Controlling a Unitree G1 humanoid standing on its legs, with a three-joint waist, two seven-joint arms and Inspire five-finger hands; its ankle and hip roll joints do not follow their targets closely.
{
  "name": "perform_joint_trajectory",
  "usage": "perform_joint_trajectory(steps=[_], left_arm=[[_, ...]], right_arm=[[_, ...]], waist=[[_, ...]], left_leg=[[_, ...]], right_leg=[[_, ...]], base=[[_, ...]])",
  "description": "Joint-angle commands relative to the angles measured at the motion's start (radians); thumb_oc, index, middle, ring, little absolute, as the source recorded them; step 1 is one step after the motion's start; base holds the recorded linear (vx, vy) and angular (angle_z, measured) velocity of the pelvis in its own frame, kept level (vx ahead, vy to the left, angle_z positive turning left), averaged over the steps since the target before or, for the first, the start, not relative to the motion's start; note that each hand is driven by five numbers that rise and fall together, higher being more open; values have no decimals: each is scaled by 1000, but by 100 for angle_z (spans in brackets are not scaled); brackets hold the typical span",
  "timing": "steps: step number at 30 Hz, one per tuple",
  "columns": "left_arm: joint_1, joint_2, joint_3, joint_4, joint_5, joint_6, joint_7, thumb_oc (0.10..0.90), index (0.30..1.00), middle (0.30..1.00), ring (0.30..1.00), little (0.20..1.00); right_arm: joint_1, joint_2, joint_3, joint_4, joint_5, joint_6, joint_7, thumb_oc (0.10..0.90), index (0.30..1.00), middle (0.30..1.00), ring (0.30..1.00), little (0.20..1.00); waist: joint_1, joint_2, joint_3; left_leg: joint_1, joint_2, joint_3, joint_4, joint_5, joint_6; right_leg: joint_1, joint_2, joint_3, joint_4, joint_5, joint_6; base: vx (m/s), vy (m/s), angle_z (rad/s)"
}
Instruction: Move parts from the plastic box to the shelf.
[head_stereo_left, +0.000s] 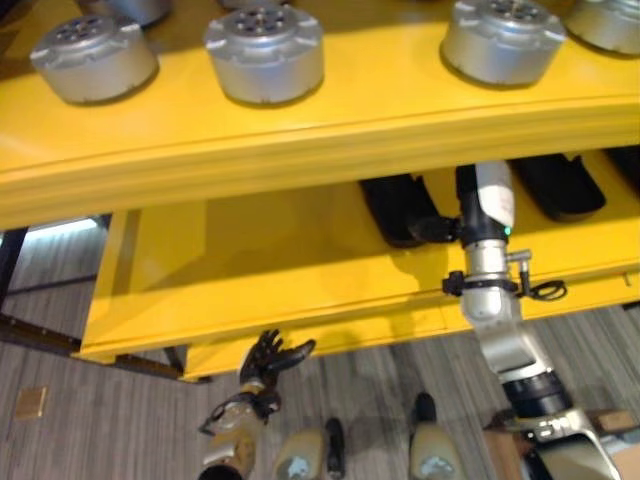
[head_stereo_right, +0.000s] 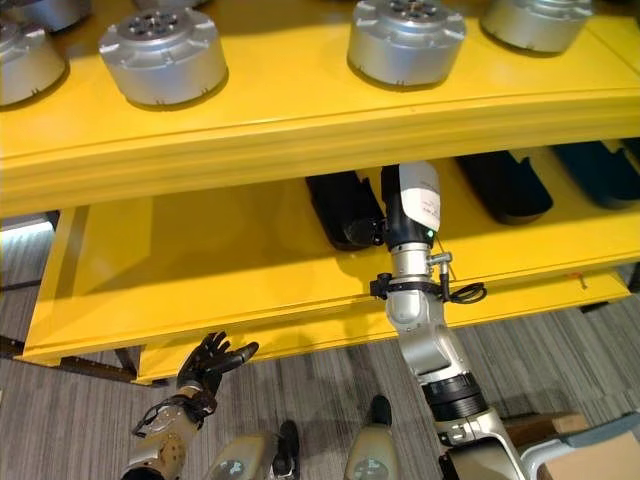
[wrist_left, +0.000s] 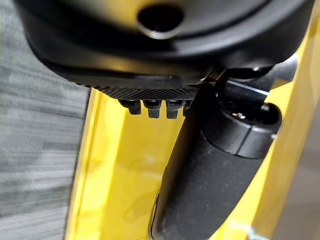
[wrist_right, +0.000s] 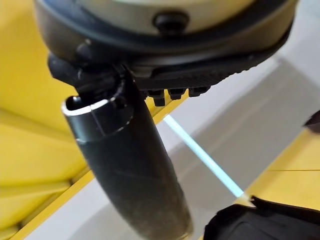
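Note:
Several black parts lie on the yellow shelf's lower board (head_stereo_left: 250, 260): one (head_stereo_left: 392, 208) just left of my right arm, another (head_stereo_left: 558, 185) to its right. My right arm reaches in between them, and the hand is mostly tucked under the upper board (head_stereo_left: 300, 130). In the right wrist view the right hand (wrist_right: 130, 170) is open, thumb straight, holding nothing, with a black part (wrist_right: 260, 222) close beside it. My left hand (head_stereo_left: 270, 358) hangs open and empty below the lower board's front edge; its thumb (wrist_left: 210, 175) is straight.
Round silver parts (head_stereo_left: 265, 50) stand in a row on the upper board. The left half of the lower board is bare. A box corner (head_stereo_right: 590, 455) shows at the lower right, by my right arm. Grey plank floor lies below the shelf.

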Motion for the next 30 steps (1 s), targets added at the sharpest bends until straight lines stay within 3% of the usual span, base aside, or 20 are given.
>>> perform_joint_trajectory(steps=[1, 3, 6, 8, 10, 11, 12, 20, 21, 30], left_arm=[[16, -6, -28, -137, 23, -87, -5, 900, 1000, 1000, 1000, 1000], [29, -12, -25, -141, 24, -81, -3, 900, 1000, 1000, 1000, 1000], [49, -14, -14, -136, 30, -84, -3, 900, 1000, 1000, 1000, 1000], [59, -18, 0, -143, 33, -86, -2, 900, 1000, 1000, 1000, 1000], [59, -17, 6, -146, 33, -88, -1, 900, 1000, 1000, 1000, 1000], [59, -17, 17, -146, 39, -92, 3, 900, 1000, 1000, 1000, 1000], [59, -21, 24, -147, 43, -96, 3, 900, 1000, 1000, 1000, 1000], [28, -53, 9, -141, 42, -96, 5, 900, 1000, 1000, 1000, 1000], [23, -68, 1, -133, 48, -91, -1, 900, 1000, 1000, 1000, 1000], [5, -109, -8, -105, 59, -87, -14, 900, 1000, 1000, 1000, 1000]], right_arm=[[-85, -23, -62, -27, 30, -38, -43, 900, 1000, 1000, 1000, 1000], [-89, -12, -65, -16, 36, -42, -44, 900, 1000, 1000, 1000, 1000], [-129, 17, -51, 15, 31, -40, -45, 900, 1000, 1000, 1000, 1000], [-155, 37, -42, 39, 17, -38, -43, 900, 1000, 1000, 1000, 1000], [-157, 38, -42, 36, 14, -38, -41, 900, 1000, 1000, 1000, 1000], [-151, 42, -42, 33, 7, -42, -43, 900, 1000, 1000, 1000, 1000], [-143, 43, -33, 38, 9, -45, -31, 900, 1000, 1000, 1000, 1000], [-47, 16, -56, 6, 54, -61, 25, 900, 1000, 1000, 1000, 1000], [11, 9, -79, -18, 82, -62, 44, 900, 1000, 1000, 1000, 1000], [162, -21, -110, -35, 111, -65, 102, 900, 1000, 1000, 1000, 1000]], waist=[[21, -7, -94], [40, -9, -109], [109, -8, -145], [162, -20, -171], [172, -28, -176], [180, -54, -185], [169, -69, -190], [83, -80, -187], [46, -81, -191], [-30, -80, -203]], left_leg=[[137, 6, -97, -219, 216, -177], [119, -2, -75, -232, 216, -174], [83, 20, -19, -241, 218, -177], [50, 43, 18, -234, 215, -186], [38, 47, 24, -227, 215, -190], [28, 45, 35, -239, 213, -191], [22, 59, 48, -250, 218, -196], [45, 95, 55, -310, 243, -196], [57, 108, 61, -317, 248, -195], [96, 132, 70, -355, 261, -180]], right_leg=[[48, 37, 11, 79, -118, 40], [109, 50, -44, 173, -123, 50], [210, 0, -113, 195, -125, 68], [276, -29, -149, 137, -127, 81], [285, -27, -145, 110, -125, 81], [287, 3, -155, 5, -131, 77], [282, 35, -140, -77, -138, 63], [238, 120, -101, -140, -165, 43], [222, 146, -94, -140, -179, 43], [213, 191, -77, -140, -172, 44]], base=[[-126, 47, -48], [-150, 21, -29], [-105, -62, -59], [-91, -169, -143], [-49, -158, -108], [-49, -332, -95], [-50, -333, -106], [-25, -234, -37], [-10, -225, 3], [2, -163, -1]])
